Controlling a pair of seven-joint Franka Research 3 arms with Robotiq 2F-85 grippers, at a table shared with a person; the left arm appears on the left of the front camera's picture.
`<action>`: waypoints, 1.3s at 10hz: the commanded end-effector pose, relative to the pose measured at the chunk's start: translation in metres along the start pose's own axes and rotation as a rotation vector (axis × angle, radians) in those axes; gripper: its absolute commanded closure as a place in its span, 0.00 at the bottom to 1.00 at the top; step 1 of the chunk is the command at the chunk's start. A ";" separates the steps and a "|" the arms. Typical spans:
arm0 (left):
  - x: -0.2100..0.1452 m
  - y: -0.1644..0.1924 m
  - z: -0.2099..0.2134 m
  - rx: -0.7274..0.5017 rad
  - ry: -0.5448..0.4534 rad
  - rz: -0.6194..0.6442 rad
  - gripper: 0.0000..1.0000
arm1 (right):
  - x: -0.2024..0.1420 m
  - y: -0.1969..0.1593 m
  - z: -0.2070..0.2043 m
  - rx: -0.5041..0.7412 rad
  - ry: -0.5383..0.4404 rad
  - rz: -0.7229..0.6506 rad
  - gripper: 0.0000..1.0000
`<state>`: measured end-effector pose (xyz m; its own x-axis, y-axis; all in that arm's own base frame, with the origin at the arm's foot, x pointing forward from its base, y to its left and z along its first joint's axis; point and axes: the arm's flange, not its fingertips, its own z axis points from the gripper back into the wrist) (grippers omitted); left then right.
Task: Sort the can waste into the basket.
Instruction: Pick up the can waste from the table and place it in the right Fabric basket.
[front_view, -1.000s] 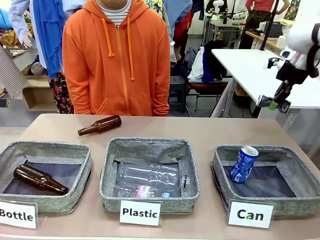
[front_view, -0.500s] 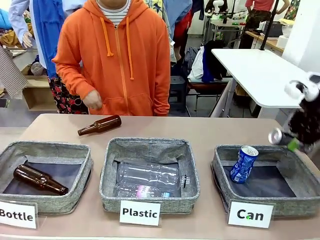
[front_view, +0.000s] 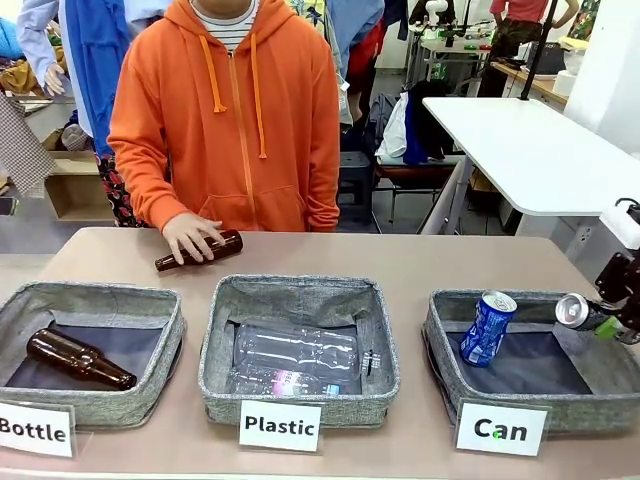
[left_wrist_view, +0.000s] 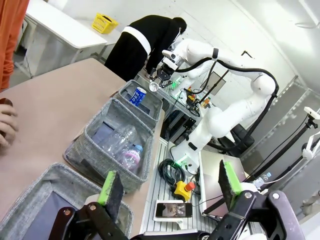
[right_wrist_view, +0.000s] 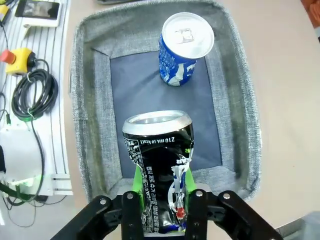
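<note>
While the blue metal can (right_wrist_view: 175, 65) sits in the grey fabric "Can" basket (right_wrist_view: 237, 100), right pincer (right_wrist_view: 164, 182) grips the crushed black can (right_wrist_view: 157, 162) above it, left pincer (left_wrist_view: 167, 185) wide; placing step, next: lower, release.

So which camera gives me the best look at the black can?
The right wrist view: the crushed black can is large there, its printing and silver end clear, between the right gripper's pads. The front view shows it small, silver end foremost; the left wrist view, a tiny silver end.
</note>
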<state>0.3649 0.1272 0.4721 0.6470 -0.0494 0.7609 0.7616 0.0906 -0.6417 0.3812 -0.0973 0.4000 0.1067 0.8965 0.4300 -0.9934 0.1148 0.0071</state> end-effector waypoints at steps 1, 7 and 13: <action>0.002 -0.003 -0.001 0.001 -0.007 0.002 0.00 | 0.000 -0.019 0.003 0.009 -0.055 0.056 0.35; 0.002 -0.003 -0.001 0.001 -0.007 0.002 0.00 | 0.006 -0.035 0.004 -0.005 -0.118 -0.009 0.00; 0.002 -0.003 -0.001 0.001 -0.007 0.002 0.00 | 0.006 -0.097 0.046 0.024 -0.863 -1.103 0.00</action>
<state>0.3649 0.1273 0.4719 0.6474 -0.0491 0.7606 0.7612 0.0907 -0.6421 0.4591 -0.1194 0.4361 0.6391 0.3723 0.6730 -0.7509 0.4915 0.4412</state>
